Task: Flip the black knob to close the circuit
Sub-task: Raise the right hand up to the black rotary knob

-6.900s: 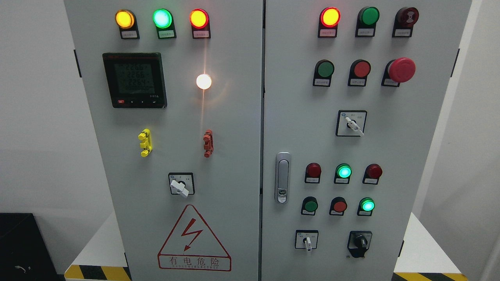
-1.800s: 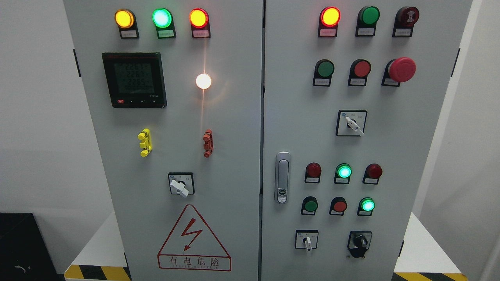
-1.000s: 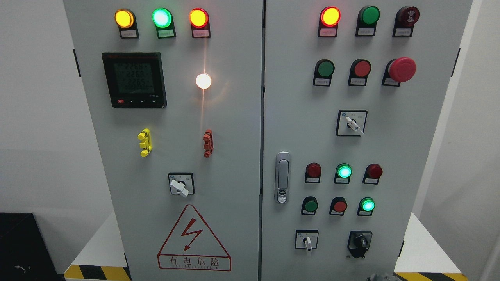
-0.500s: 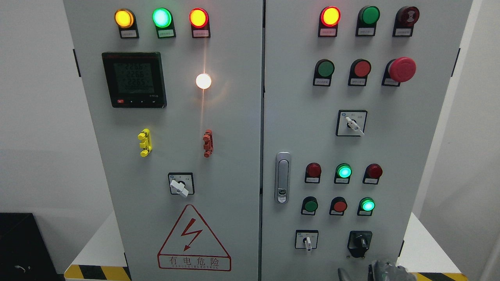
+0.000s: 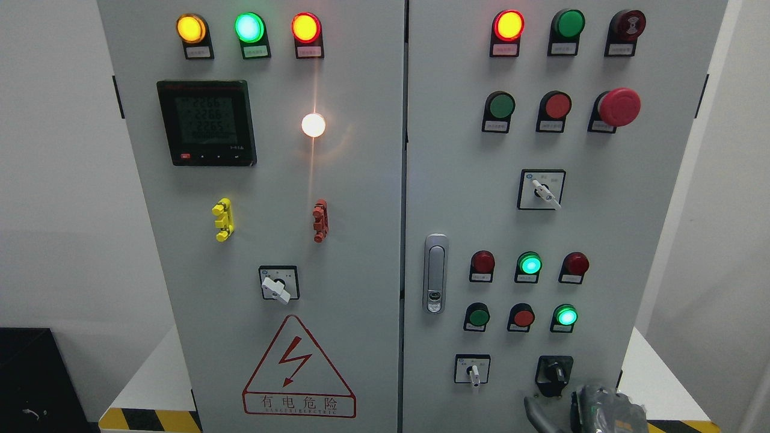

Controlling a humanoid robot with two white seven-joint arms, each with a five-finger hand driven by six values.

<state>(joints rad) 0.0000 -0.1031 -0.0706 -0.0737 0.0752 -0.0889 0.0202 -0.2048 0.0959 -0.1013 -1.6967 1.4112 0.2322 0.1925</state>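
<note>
Right hand (image 5: 601,412) just below black knob (image 5: 554,374), fingers' state unclear, warning sign (image 5: 299,370) reads 有电危险

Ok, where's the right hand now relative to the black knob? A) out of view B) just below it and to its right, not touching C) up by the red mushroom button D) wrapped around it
B: the right hand shows at the bottom edge, just below and right of the black knob, with a gap between them.
</note>
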